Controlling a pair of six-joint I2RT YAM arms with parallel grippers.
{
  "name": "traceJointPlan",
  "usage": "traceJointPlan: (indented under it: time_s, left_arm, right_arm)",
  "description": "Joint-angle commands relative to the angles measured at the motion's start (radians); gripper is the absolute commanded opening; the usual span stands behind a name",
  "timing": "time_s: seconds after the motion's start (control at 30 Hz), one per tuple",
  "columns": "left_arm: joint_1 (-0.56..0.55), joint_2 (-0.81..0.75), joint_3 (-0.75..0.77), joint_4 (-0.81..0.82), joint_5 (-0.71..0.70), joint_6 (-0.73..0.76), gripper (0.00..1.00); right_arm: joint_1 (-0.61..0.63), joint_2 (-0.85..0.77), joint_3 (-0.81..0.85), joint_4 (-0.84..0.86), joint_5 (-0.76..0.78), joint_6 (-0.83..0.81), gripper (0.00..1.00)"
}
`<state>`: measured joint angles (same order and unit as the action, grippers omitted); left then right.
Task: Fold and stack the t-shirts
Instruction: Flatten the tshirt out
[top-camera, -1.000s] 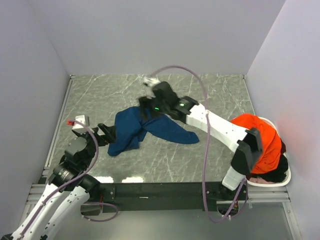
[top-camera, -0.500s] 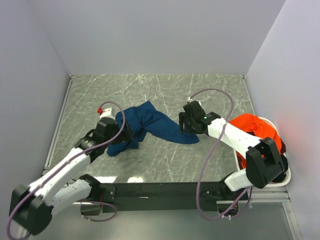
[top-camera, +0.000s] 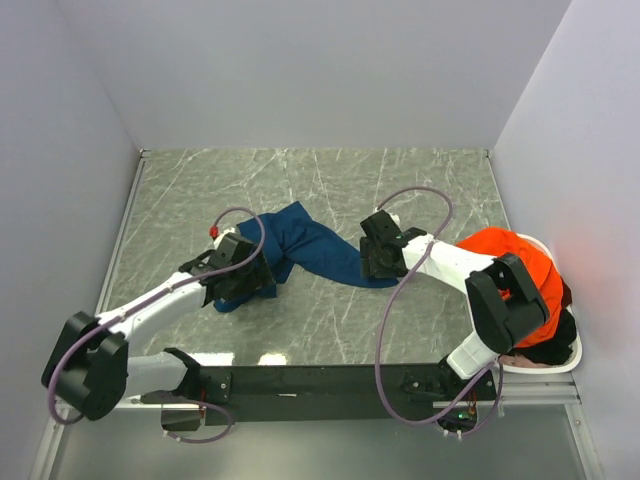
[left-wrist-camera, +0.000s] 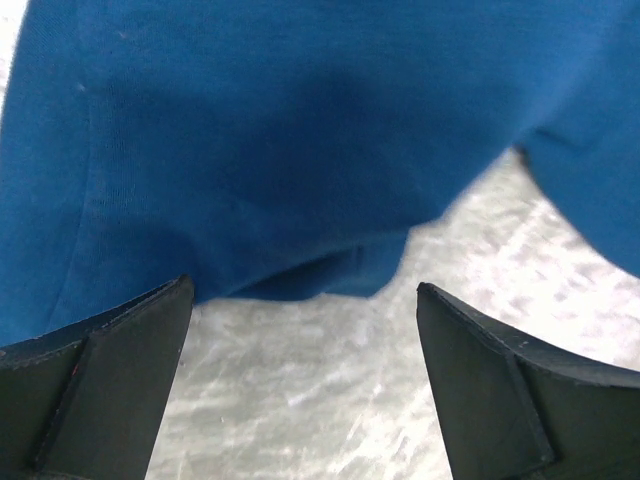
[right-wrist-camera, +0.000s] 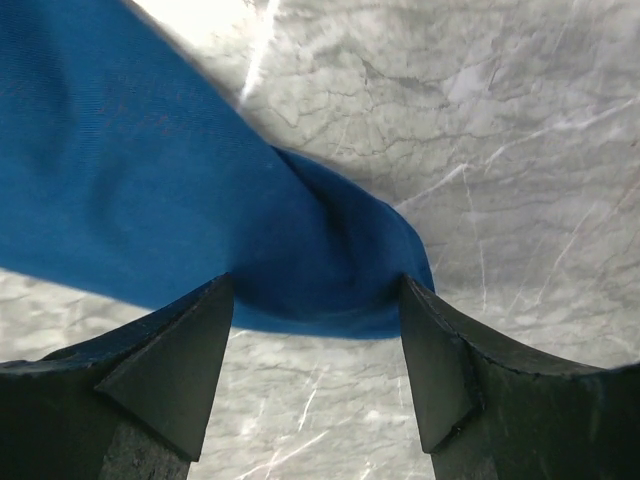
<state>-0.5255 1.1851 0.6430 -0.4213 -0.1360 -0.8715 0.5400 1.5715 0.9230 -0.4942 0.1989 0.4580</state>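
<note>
My fingers are matt black plastic. The blue t-shirt is soft knit cloth, and the table is glossy, marble-patterned.

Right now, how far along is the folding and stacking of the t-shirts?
Done: nothing folded. In hand: the left gripper and right gripper, both open, sit at ends of the crumpled blue t-shirt. Left: folding it, plus the orange t-shirt in the basket.

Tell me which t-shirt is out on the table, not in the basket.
The blue t-shirt, crumpled on the marble table; the orange t-shirt is heaped in the white basket at right.
</note>
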Motion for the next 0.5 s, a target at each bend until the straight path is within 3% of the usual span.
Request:
traceJointPlan:
  time_s: [0.0, 0.17, 0.27, 0.33, 0.37, 0.4, 0.43, 0.47]
  left_arm:
    - [-0.004, 0.06, -0.013, 0.052, -0.028, -0.064, 0.99]
    - [0.004, 0.137, 0.007, 0.038, -0.134, -0.095, 0.96]
    - [0.021, 0.185, 0.024, 0.036, -0.169, -0.104, 0.84]
    - [0.031, 0.221, 0.035, 0.042, -0.183, -0.109, 0.67]
    - [0.036, 0.231, 0.04, 0.042, -0.198, -0.107, 0.61]
    - [0.041, 0.241, 0.044, 0.036, -0.209, -0.106, 0.43]
    - [0.05, 0.252, 0.056, 0.03, -0.22, -0.103, 0.34]
    - [0.059, 0.254, 0.064, 0.018, -0.241, -0.1, 0.25]
  right_arm:
    - [-0.006, 0.028, -0.009, 0.04, 0.014, -0.005, 0.73]
    - [-0.006, 0.051, -0.018, 0.063, -0.038, -0.005, 0.71]
    - [-0.006, 0.059, -0.024, 0.08, -0.061, -0.01, 0.64]
    - [-0.005, 0.05, -0.042, 0.098, -0.079, -0.01, 0.53]
    - [-0.006, 0.047, -0.052, 0.106, -0.079, -0.005, 0.43]
    - [-0.006, 0.041, -0.056, 0.109, -0.079, -0.002, 0.38]
    - [-0.006, 0.036, -0.059, 0.111, -0.081, -0.001, 0.33]
    - [-0.006, 0.032, -0.062, 0.108, -0.078, -0.001, 0.23]
